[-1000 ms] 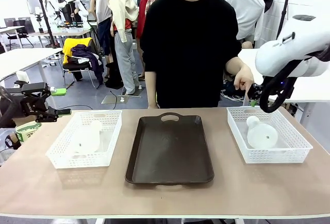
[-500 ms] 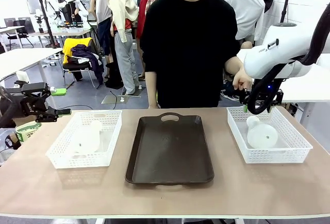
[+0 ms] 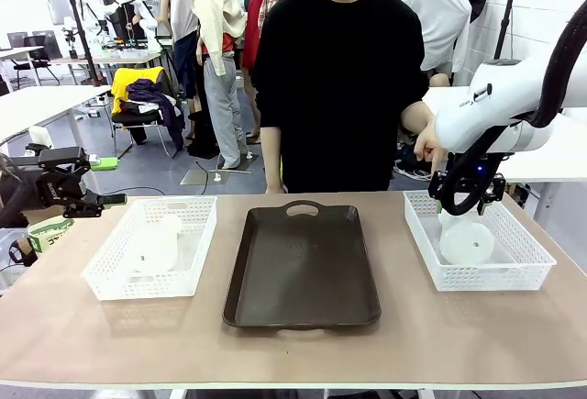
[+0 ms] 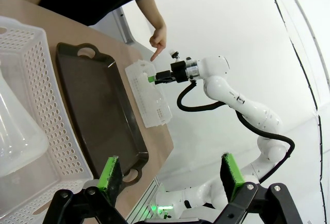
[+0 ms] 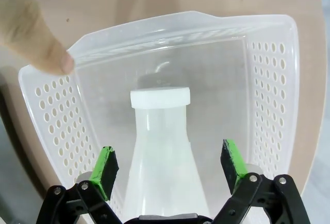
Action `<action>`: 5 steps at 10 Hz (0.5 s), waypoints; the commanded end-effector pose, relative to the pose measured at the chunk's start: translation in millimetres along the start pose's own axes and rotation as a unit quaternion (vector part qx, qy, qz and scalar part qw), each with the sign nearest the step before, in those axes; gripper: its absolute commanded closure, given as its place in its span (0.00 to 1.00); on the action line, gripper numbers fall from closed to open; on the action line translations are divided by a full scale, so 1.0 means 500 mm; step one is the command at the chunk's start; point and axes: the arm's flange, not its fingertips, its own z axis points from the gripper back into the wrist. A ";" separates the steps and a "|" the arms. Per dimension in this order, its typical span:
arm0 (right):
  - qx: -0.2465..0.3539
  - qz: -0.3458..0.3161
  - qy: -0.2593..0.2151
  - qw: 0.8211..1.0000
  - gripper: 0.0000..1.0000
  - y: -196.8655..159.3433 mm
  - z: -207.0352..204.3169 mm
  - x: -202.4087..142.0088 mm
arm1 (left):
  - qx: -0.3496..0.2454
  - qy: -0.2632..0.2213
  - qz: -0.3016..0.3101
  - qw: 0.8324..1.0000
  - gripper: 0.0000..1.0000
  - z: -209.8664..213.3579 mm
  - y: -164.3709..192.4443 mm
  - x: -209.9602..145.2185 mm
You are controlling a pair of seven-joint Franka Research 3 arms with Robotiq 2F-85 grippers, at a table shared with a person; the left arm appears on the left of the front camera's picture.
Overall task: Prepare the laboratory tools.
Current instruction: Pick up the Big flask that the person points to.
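Fingers (image 5: 105, 166) of the right gripper (image 5: 169, 165) hung spread wide over the flask (image 5: 162, 141) lying in the white basket (image 5: 270, 80), so its neck could fit between them.

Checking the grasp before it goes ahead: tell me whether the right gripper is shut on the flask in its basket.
No, the pads of the right gripper stand wide apart, clear of the flask.

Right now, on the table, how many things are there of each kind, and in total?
Conical flasks: 2
White mesh baskets: 2
Dark brown tray: 1
Total: 5
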 end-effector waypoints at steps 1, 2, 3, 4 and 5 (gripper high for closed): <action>-0.002 0.003 -0.005 1.000 0.00 0.001 0.013 0.001 | -0.013 -0.012 -0.004 1.000 0.00 -0.002 0.000 0.001; -0.002 0.003 -0.005 1.000 0.00 0.001 0.013 0.001 | -0.013 -0.012 -0.004 1.000 0.00 -0.002 0.000 0.001; -0.002 0.003 -0.005 1.000 0.00 0.001 0.013 0.001 | -0.013 -0.012 -0.004 1.000 0.00 -0.002 0.000 0.001; -0.002 0.003 -0.005 1.000 0.00 0.001 0.013 0.001 | -0.013 -0.012 -0.004 1.000 0.00 -0.002 0.000 0.001; -0.002 0.003 -0.005 1.000 0.00 0.001 0.013 0.001 | -0.013 -0.012 -0.004 1.000 0.00 -0.002 0.000 0.001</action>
